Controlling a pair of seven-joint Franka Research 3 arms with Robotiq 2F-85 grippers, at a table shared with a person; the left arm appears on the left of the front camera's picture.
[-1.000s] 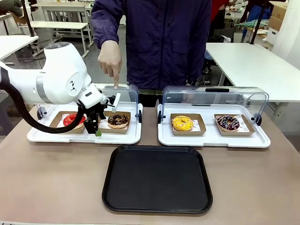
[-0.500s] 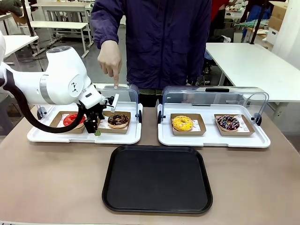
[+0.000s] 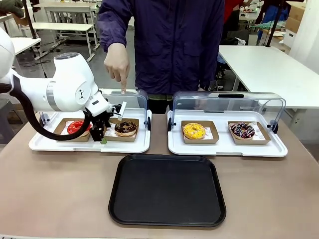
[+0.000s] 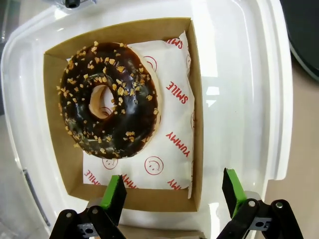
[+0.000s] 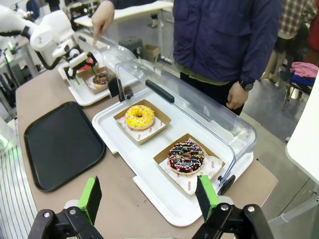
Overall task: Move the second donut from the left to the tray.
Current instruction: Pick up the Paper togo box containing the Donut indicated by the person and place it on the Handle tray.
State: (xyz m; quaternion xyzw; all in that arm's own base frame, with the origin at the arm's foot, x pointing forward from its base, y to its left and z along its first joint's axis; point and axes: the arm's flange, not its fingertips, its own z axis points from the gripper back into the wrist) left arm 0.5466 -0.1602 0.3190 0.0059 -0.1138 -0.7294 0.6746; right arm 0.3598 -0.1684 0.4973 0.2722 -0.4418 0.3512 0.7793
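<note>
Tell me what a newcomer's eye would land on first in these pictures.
Probably the white left arm reaching in from the left, its open left gripper poised over the chocolate donut in its cardboard holder on the left display tray. Next, the person's hand pointing down just behind that donut. The big black tray lies bare at the table's near middle.

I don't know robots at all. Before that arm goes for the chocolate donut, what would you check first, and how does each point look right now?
1. Left gripper open: ok, jaws spread wide.
2. Aimed at the right thing: ok, it hovers by the chocolate donut, beside the red donut.
3. Fingers astride the cardboard holder: not ok, one pad is over the holder's near edge, the other outside it.
4. Clear lid out of the way: ok, raised behind.
5. Black tray free to receive it: ok.
6. Person's hand clear: cannot tell, it points down just behind the lid.
</note>
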